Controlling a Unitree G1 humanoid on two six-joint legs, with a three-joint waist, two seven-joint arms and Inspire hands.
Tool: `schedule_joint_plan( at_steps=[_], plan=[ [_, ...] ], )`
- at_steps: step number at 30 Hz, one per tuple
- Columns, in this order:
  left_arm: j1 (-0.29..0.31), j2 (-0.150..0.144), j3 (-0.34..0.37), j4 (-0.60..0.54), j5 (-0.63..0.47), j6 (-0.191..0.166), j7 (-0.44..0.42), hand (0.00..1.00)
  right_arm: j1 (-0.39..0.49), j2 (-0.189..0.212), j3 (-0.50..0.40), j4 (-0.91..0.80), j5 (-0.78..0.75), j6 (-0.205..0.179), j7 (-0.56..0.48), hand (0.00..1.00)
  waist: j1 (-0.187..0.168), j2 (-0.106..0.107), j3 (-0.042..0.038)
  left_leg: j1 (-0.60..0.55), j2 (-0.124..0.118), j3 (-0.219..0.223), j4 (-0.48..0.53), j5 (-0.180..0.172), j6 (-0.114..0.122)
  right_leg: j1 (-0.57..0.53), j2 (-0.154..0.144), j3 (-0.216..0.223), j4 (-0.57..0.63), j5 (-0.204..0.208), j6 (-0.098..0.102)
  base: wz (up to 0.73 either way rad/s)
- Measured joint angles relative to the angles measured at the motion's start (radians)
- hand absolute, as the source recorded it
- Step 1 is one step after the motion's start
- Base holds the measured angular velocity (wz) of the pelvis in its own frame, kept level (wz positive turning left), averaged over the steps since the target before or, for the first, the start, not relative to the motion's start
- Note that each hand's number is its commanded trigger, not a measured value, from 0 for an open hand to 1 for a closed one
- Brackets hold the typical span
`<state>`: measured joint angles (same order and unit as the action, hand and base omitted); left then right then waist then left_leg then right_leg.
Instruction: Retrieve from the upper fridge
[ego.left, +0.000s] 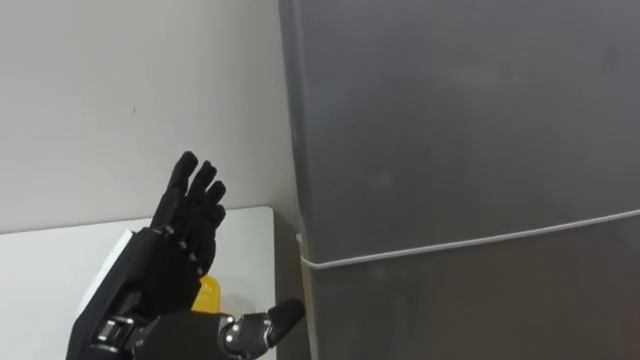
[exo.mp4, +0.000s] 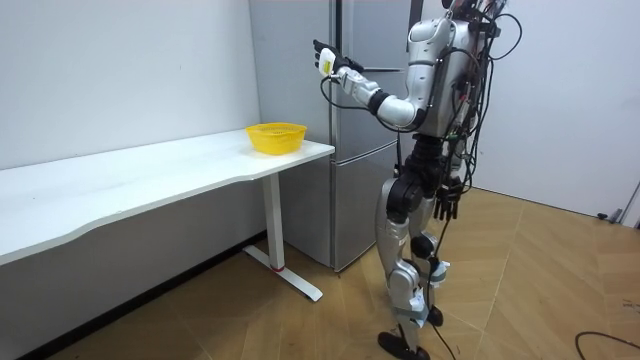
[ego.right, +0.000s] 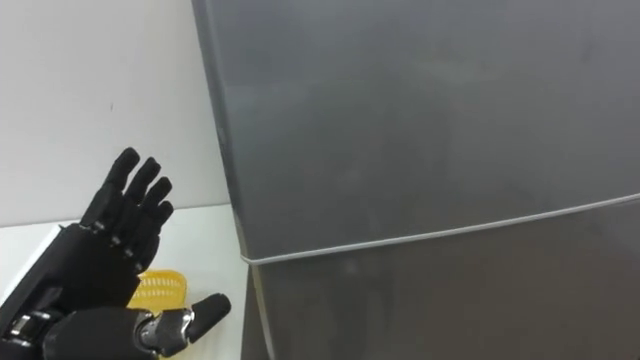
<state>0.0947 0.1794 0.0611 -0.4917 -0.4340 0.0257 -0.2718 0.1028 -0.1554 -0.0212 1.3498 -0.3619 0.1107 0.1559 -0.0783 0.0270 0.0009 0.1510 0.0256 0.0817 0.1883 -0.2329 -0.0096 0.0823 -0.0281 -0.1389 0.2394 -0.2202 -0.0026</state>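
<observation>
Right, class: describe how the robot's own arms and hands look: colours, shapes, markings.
The left hand is black, with slim segmented fingers and a silver metal joint at the thumb's base; a white tag sits at its back. In the room view the left arm is silver-grey at the elbow, and the right hand is black too.

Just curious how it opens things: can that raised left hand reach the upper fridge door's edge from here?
Probably yes. The left hand is open, raised beside the left edge of the upper fridge door, with nothing between them. The yellow bowl sits lower, on the table, out of the way.
</observation>
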Motion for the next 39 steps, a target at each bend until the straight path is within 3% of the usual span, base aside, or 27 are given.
schedule_joint_plan(
  at_steps=[6,14,27,28,29,30,31,32,33,34,39],
  plan=[
    [-0.053,0.001,-0.012,0.000,-0.006,0.000,-0.057,0.00,-0.007,-0.001,0.000,-0.006,0.004,-0.004,0.010,0.00,-0.001,-0.001,0.0055,0.000,0.000,0.005,0.000,0.000,0.000,0.001,0.000,0.000,-0.001,0.000,0.000,-0.01],
    [-0.054,0.002,-0.064,0.000,-0.005,0.001,-0.100,0.00,-0.005,-0.001,0.000,-0.013,-0.001,-0.005,0.010,0.00,-0.005,-0.002,0.0076,-0.001,0.000,0.013,-0.001,0.000,0.000,0.000,0.000,0.002,-0.001,0.000,0.000,0.00],
    [-0.054,0.010,-0.067,0.000,-0.006,0.001,-0.133,0.00,-0.006,-0.001,0.001,-0.014,0.001,-0.004,0.012,0.00,-0.020,-0.002,0.0072,0.000,0.000,0.014,-0.002,0.000,0.000,0.004,0.000,0.001,-0.002,0.000,0.000,0.00],
    [-0.054,0.010,-0.067,0.000,-0.006,0.001,-0.133,0.05,-0.006,-0.001,0.001,-0.015,0.001,-0.004,0.011,0.00,-0.022,-0.002,0.0072,0.000,0.000,0.014,-0.002,0.000,0.000,0.004,0.000,0.001,-0.002,0.000,0.000,0.00],
    [-0.054,0.010,-0.067,0.000,-0.006,0.001,-0.133,0.48,-0.006,-0.001,0.001,-0.015,0.001,-0.004,0.011,0.00,-0.023,-0.002,0.0072,0.000,0.000,0.014,-0.002,0.000,0.000,0.004,0.000,0.001,-0.002,0.000,0.000,0.00],
    [-0.054,0.010,-0.067,0.000,-0.006,0.001,-0.133,0.67,-0.006,-0.001,0.001,-0.015,0.001,-0.004,0.011,0.00,-0.024,-0.002,0.0071,0.000,0.000,0.014,-0.002,0.000,0.000,0.004,0.000,0.001,-0.002,0.000,0.000,0.00],
    [-0.054,0.010,-0.067,0.000,-0.006,0.001,-0.133,0.71,-0.005,-0.001,0.001,-0.015,0.001,-0.003,0.011,0.00,-0.025,-0.002,0.0071,0.000,0.000,0.014,-0.002,0.000,0.000,0.004,0.000,0.001,-0.002,0.000,0.000,0.00],
    [-0.054,0.010,-0.067,0.000,-0.006,0.001,-0.132,0.87,-0.005,-0.001,0.001,-0.015,0.001,-0.003,0.011,0.00,-0.025,-0.002,0.0071,0.000,0.000,0.014,-0.002,0.000,0.000,0.004,0.000,0.001,-0.002,0.000,0.000,0.00],
    [-0.054,0.010,-0.066,0.000,-0.006,0.002,-0.128,0.96,-0.005,-0.001,0.001,-0.015,0.001,-0.002,0.011,0.00,-0.025,-0.002,0.0072,0.000,0.000,0.014,-0.002,0.000,0.000,0.004,0.000,0.001,-0.002,0.000,0.000,0.00],
    [-0.054,0.010,-0.060,0.001,-0.006,0.002,-0.115,1.00,-0.005,-0.001,0.001,-0.015,0.001,-0.001,0.011,0.00,-0.025,-0.002,0.0072,0.000,0.000,0.014,-0.002,0.000,0.000,0.004,0.000,0.001,-0.002,0.000,0.000,0.00],
    [-0.054,0.010,-0.028,0.001,-0.007,0.002,-0.085,1.00,-0.006,-0.001,0.001,-0.015,0.001,0.000,0.011,0.00,-0.024,-0.002,0.0065,0.000,0.000,0.014,-0.003,0.000,0.000,0.004,-0.001,0.001,-0.002,0.000,0.000,0.01]
  ],
)
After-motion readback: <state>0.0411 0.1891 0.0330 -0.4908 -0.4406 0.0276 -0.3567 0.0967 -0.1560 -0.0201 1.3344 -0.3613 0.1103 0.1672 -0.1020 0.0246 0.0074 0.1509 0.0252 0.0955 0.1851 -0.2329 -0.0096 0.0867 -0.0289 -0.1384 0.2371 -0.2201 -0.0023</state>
